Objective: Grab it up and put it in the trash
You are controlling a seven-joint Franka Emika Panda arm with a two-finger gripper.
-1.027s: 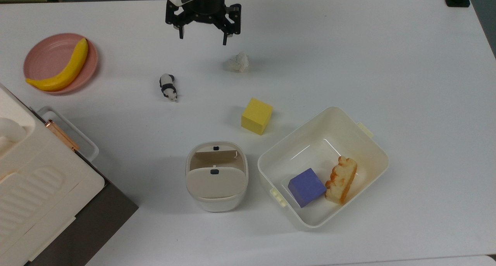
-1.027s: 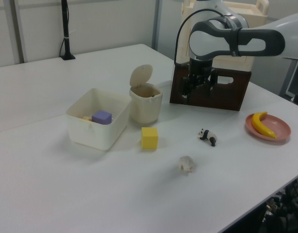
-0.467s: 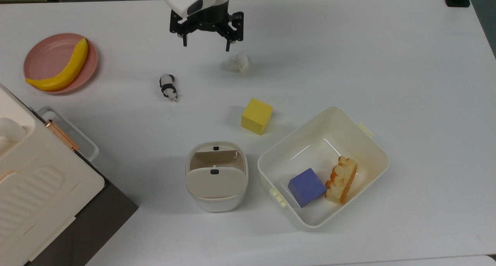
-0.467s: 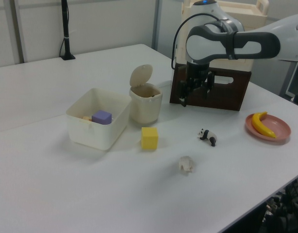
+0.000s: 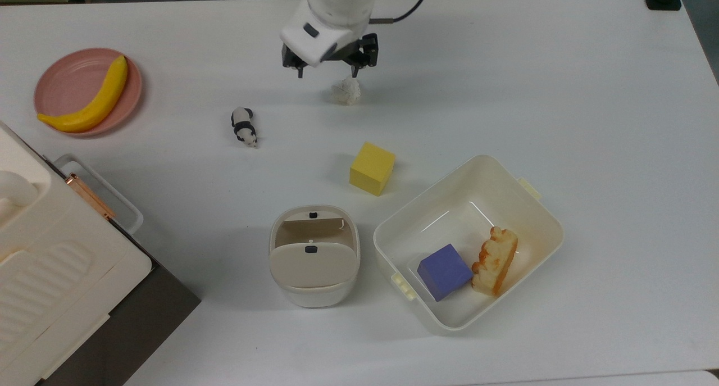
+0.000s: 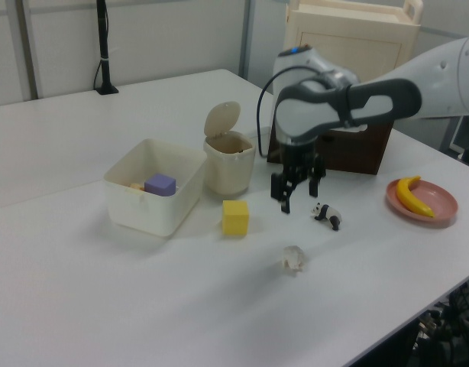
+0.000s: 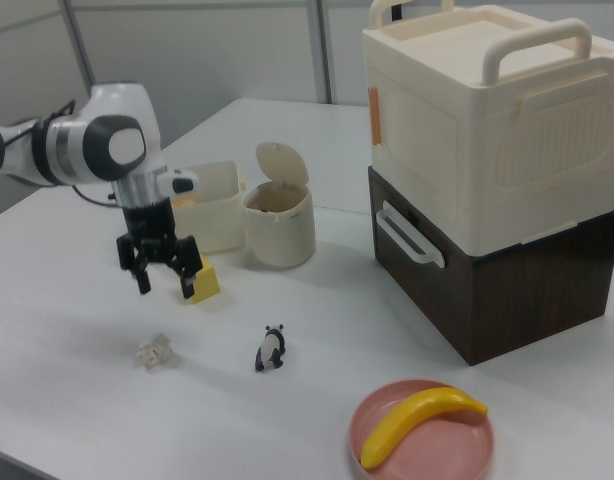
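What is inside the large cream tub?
The tub holds a purple cube and an orange-crusted bread-like piece side by side; whatever lies beneath them is covered.

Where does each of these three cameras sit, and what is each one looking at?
Top view: overhead, looking straight down at the white table; the arm's white wrist and claw show.
Left view: table-side, angled down; the arm enters from the left view's right.
Right view: another side, arm at the right view's left.
All share the paper wad, panda figurine and flap-lid bin.
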